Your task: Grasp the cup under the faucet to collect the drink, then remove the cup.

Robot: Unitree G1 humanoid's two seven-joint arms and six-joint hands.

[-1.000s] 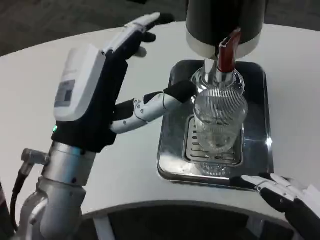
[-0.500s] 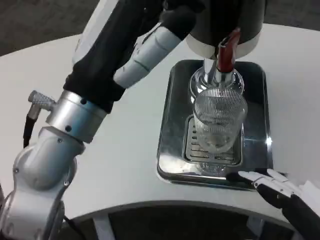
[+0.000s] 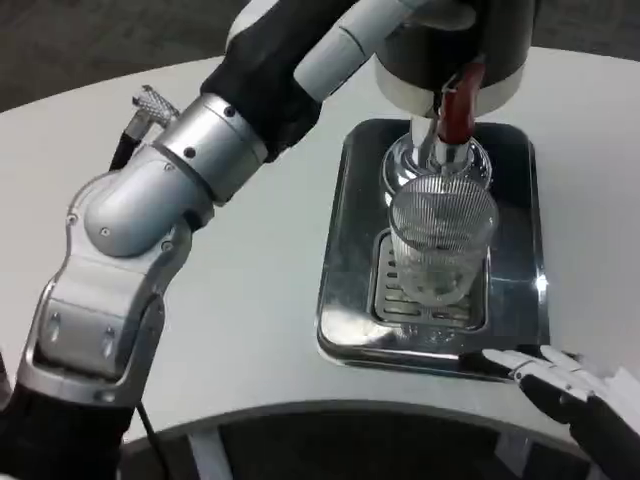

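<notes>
Cup [image 3: 441, 242] upright under faucet [image 3: 437, 150], unheld; left hand [image 3: 345, 40] grip unclear, right hand [image 3: 575, 395] fingers apart, empty.

Cup [image 3: 441, 245]: clear glass, finely ribbed with vertical lines around the wall. Faucet [image 3: 437, 160]: polished chrome, with a red lever [image 3: 458, 102]. Dispenser body [image 3: 455, 40]: black, with a pale grey band along its lower edge. Drip tray [image 3: 345, 260]: mirror-bright silver metal; its grate [image 3: 395, 300] shows parallel slots. Table [image 3: 270, 330]: plain white. Left forearm [image 3: 150, 210]: brushed silver, a black sleeve above it. Left hand [image 3: 345, 40]: white and black. Right hand [image 3: 575, 395]: white fingers over black.
</notes>
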